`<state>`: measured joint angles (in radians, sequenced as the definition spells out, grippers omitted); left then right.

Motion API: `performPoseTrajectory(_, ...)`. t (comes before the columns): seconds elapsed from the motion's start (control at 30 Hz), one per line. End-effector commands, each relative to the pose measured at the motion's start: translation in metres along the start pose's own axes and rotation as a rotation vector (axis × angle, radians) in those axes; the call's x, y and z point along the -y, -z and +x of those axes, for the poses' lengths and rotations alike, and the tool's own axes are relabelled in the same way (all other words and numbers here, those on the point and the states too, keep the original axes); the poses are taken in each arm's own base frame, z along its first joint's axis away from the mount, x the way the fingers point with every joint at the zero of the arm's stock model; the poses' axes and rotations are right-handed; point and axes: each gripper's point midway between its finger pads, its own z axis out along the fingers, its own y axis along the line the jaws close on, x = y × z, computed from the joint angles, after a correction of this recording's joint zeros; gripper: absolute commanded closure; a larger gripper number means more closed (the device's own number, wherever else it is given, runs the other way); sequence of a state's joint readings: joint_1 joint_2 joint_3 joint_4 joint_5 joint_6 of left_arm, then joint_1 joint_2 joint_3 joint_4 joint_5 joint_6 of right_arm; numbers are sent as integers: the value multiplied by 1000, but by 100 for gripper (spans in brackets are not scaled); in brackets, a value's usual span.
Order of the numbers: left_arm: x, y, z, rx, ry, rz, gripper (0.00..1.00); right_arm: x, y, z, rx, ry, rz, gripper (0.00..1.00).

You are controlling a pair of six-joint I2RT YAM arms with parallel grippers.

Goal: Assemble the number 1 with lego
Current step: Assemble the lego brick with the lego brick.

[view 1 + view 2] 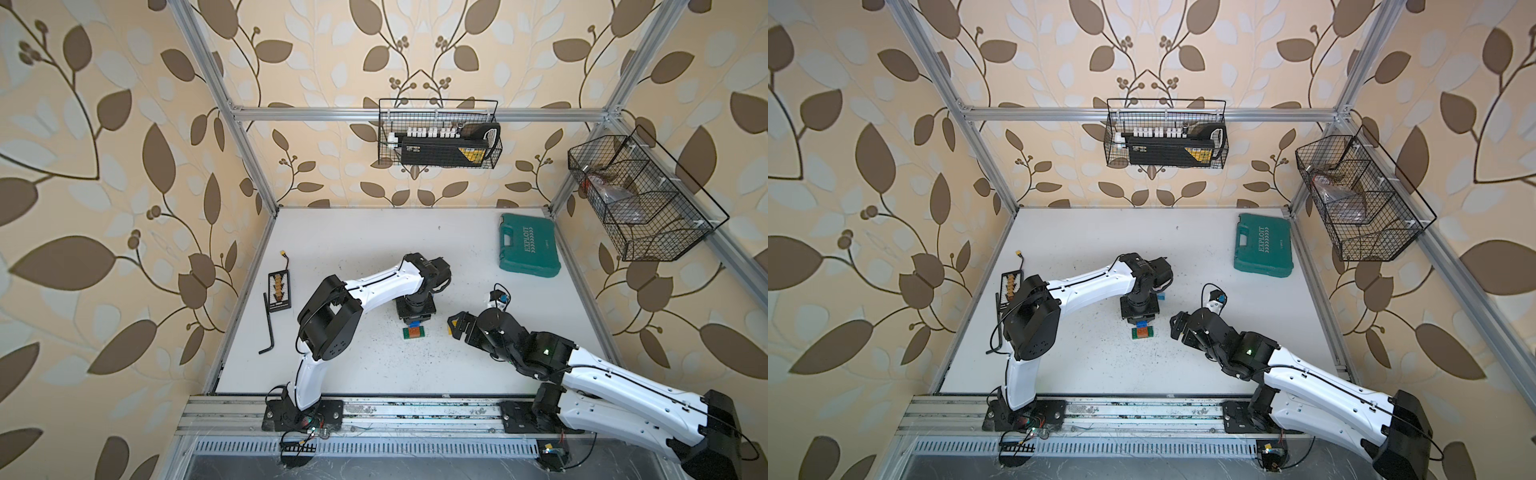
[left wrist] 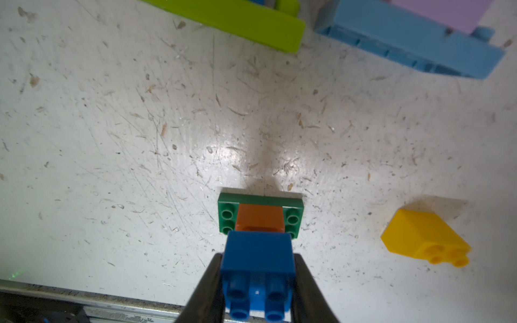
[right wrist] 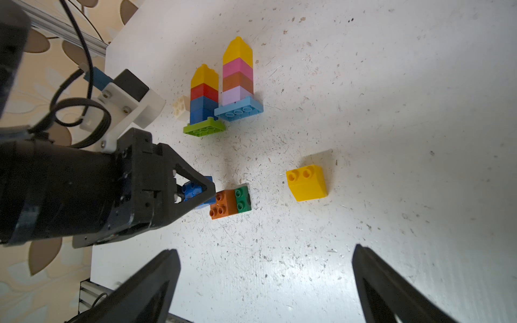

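Note:
My left gripper (image 2: 257,257) is shut on a blue brick (image 2: 258,251), its studs facing the wrist camera. The blue brick is held above and just behind an orange-brown brick (image 2: 260,221) that is mounted on a green plate (image 2: 226,215) on the table; both top views show this at the middle (image 1: 414,332). A loose yellow sloped brick (image 3: 306,183) lies beside it. Farther off are two brick towers, one on a lime plate (image 3: 204,130) and one on a light blue plate (image 3: 239,112), with a white brick (image 3: 180,107) nearby. My right gripper (image 3: 265,279) is open and empty, short of the yellow brick.
A teal tool case (image 1: 530,245) lies at the back right of the white table. A black hex key (image 1: 268,324) and a small black board (image 1: 278,291) lie at the left edge. Wire baskets (image 1: 438,133) hang on the walls. A metal rail (image 1: 374,411) runs along the front.

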<state>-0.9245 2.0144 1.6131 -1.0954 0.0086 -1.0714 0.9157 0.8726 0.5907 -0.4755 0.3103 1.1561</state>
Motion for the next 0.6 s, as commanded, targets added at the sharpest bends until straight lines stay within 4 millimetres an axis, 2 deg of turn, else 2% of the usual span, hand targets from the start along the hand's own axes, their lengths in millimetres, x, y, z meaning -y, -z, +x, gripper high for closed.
performPoseTrajectory(0.0, -2, -1, 14, -26, 0, -8, 78, 8, -3, 2, 2, -3, 27, 1)
performPoseTrajectory(0.57, -10, -21, 22, -57, -11, -18, 77, 8, -6, 4, -11, 1, 41, 1)
